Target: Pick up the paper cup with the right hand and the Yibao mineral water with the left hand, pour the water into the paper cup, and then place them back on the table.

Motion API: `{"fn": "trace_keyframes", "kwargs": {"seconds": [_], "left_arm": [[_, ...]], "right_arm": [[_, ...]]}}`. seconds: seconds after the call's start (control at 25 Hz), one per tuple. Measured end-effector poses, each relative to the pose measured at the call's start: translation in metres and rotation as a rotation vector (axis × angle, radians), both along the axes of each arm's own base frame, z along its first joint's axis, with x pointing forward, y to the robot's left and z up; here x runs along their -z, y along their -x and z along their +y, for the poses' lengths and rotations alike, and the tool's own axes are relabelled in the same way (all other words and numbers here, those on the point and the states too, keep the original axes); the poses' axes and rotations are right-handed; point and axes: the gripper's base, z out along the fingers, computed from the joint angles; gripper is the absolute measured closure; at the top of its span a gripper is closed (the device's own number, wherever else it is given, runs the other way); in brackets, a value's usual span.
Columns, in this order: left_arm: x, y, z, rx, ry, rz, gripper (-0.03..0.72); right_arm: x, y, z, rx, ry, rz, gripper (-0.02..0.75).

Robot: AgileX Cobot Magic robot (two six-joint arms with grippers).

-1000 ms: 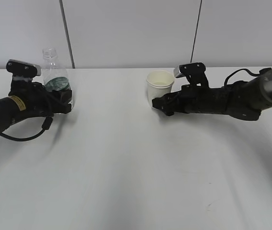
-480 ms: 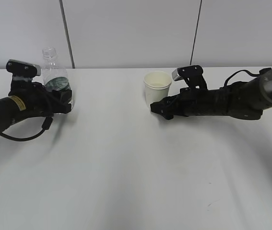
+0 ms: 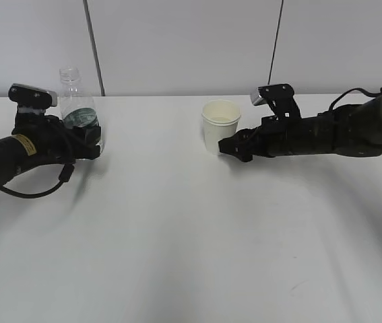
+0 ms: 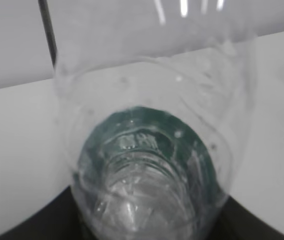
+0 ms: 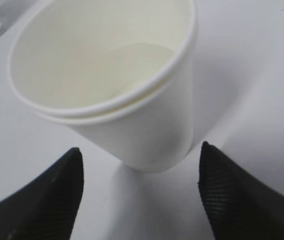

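The paper cup (image 3: 221, 125) stands upright on the white table (image 3: 177, 235), apart from any gripper. My right gripper (image 3: 231, 147) is open just right of the cup's base. In the right wrist view the cup (image 5: 116, 100) sits ahead of the open gripper (image 5: 139, 150), its black fingertips (image 5: 56, 200) clear of the cup on both sides. The Yibao mineral water (image 3: 77, 111) stands upright at the far left, without cap. My left gripper (image 3: 93, 140) is closed around its lower part. In the left wrist view the bottle (image 4: 147, 165) fills the frame between the gripper's (image 4: 147, 222) dark fingers.
A grey wall with dark vertical seams (image 3: 93, 47) runs behind the table's far edge. A small dark scuff mark (image 3: 293, 286) lies near the front right of the table. White tabletop stretches between the two arms.
My right gripper is still open beside the paper cup and has moved only slightly. The cup stays standing on the table. The left arm and bottle have not moved.
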Motion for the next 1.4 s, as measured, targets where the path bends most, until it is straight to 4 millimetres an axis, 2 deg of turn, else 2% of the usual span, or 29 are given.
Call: {"fn": "trace_keyframes", "kwargs": {"seconds": [0.2,0.36,0.8,1.12,1.2,1.4], "left_arm": [[0.0,0.0,0.0,0.0,0.0,0.0,0.349],[0.0,0.0,0.0,-0.001,0.0,0.0,0.349],[0.0,0.0,0.0,-0.001,0.0,0.0,0.349],[0.0,0.0,0.0,-0.003,0.001,0.001,0.346],[0.0,0.0,0.0,-0.003,0.001,0.001,0.305],[0.0,0.0,0.0,-0.002,0.003,-0.002,0.123]], "right_arm": [[-0.002,0.001,-0.002,0.001,0.039,0.023,0.179],[-0.012,0.002,-0.004,0.003,0.061,0.026,0.179],[-0.049,0.007,-0.026,0.059,0.097,0.079,0.179],[-0.084,0.014,-0.028,0.094,0.092,0.068,0.179],[-0.088,0.014,-0.028,0.101,0.084,0.064,0.179],[-0.098,0.016,-0.028,0.11,0.073,0.048,0.179]]}}
